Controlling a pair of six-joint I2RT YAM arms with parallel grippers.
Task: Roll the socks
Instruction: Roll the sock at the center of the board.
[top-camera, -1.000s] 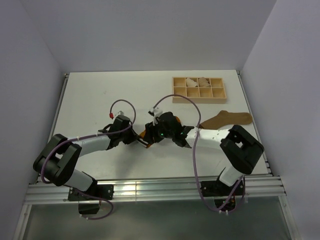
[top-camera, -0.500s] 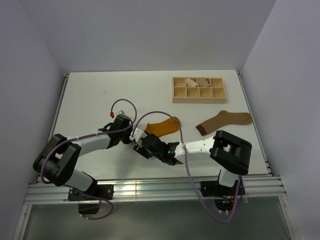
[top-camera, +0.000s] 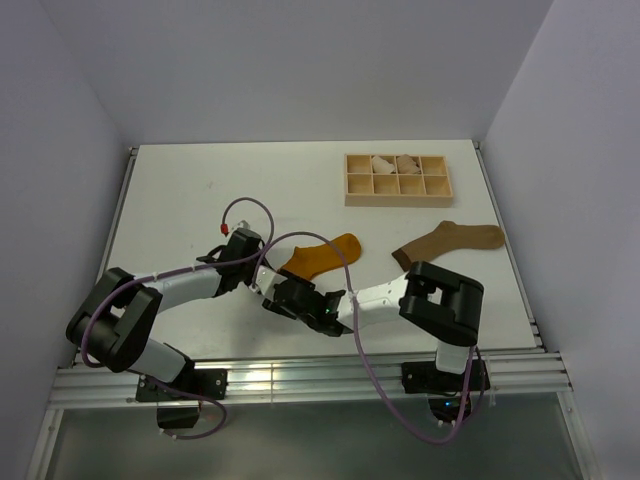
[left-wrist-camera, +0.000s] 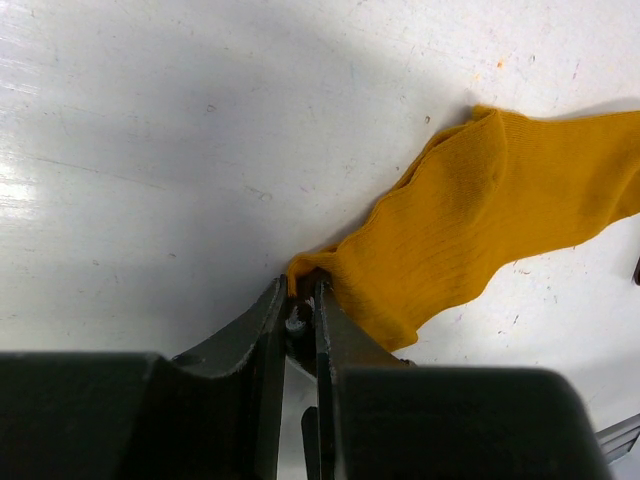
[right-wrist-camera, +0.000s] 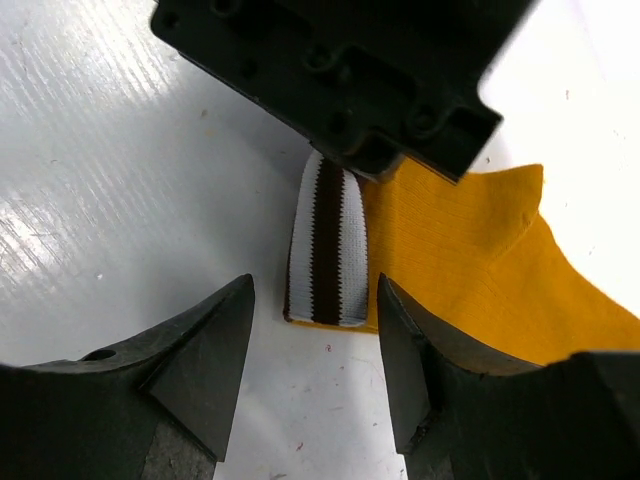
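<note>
The mustard-orange sock lies flat near the table's middle, its foot pointing right. My left gripper is shut on the sock's cuff end, and in the top view that gripper sits at the sock's left end. The brown-and-white striped cuff pokes out from under the left gripper's body. My right gripper is open, its fingertips either side of the cuff's near edge and just short of it, close to the left gripper in the top view. The tan-brown sock lies apart at the right.
A wooden compartment tray stands at the back right with pale rolled bundles in two far cells. The right arm's purple cable loops over the orange sock's near side. The two wrists crowd together near the front centre.
The right arm has turned at the wrist and come down, so its gripper now faces the cuff. The sock now lies uncovered and stretched out. The left gripper stays put.
</note>
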